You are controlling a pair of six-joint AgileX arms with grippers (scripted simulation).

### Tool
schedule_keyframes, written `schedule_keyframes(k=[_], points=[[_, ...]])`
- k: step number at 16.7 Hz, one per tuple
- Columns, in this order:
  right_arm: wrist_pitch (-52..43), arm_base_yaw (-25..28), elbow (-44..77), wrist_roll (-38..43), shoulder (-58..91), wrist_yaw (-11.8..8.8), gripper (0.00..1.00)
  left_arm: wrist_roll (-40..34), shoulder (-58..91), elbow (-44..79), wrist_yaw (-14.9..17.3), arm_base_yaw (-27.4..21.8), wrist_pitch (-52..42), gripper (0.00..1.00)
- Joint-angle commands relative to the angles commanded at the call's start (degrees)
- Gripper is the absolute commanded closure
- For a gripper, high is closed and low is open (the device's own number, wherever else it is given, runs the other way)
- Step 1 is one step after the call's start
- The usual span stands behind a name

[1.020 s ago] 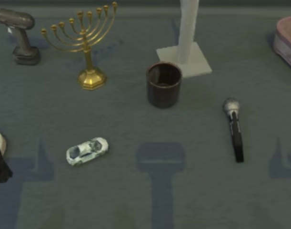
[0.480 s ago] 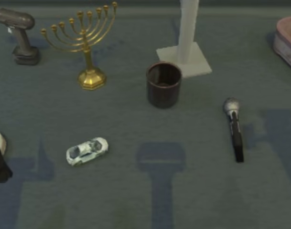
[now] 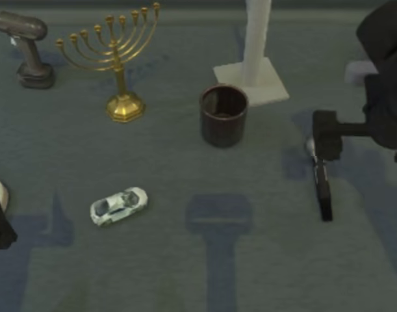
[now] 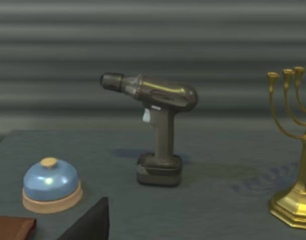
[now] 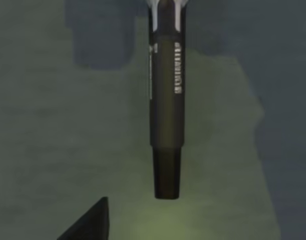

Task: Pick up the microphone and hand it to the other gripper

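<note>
Black-handled, silver-mesh-headed microphone [image 3: 322, 185] lay with its axis twelve-to-six, its head beneath the nearer right end effector [image 3: 325, 136], whose finger spread I cannot tell.

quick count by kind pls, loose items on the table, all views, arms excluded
Grey power drill: 1
Gold branched candelabrum: 1
Dark brown round cup: 1
White post on a square base: 1
Slim black-handled microphone with silver mesh head: 1
White toy car: 1
Blue dome bell on a tan base: 1
Brown flat item, only a corner visible: 1
Pink tin: 1
Total: 9
</note>
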Motion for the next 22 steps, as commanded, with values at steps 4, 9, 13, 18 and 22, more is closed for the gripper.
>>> schedule_keyframes(k=[4, 9, 13, 18, 22], points=[[-6.66, 2.99, 10.55, 3.21, 13.25, 0.61, 0.00, 0.00, 0.00, 0.00, 0.00, 0.00, 0.00, 0.00], [-8.98, 4.11, 14.66, 4.42, 17.73, 0.84, 0.00, 0.00, 0.00, 0.00, 0.00, 0.00, 0.00, 0.00], [-8.67, 3.81, 14.37, 4.33, 17.67, 0.79, 0.00, 0.00, 0.00, 0.00, 0.00, 0.00, 0.00, 0.00], [0.96, 3.38, 9.59, 3.73, 22.24, 0.85, 0.00, 0.00, 0.00, 0.00, 0.00, 0.00, 0.00, 0.00], [9.90, 2.86, 5.08, 3.29, 26.65, 0.86, 0.00, 0.00, 0.00, 0.00, 0.00, 0.00, 0.00, 0.00]])
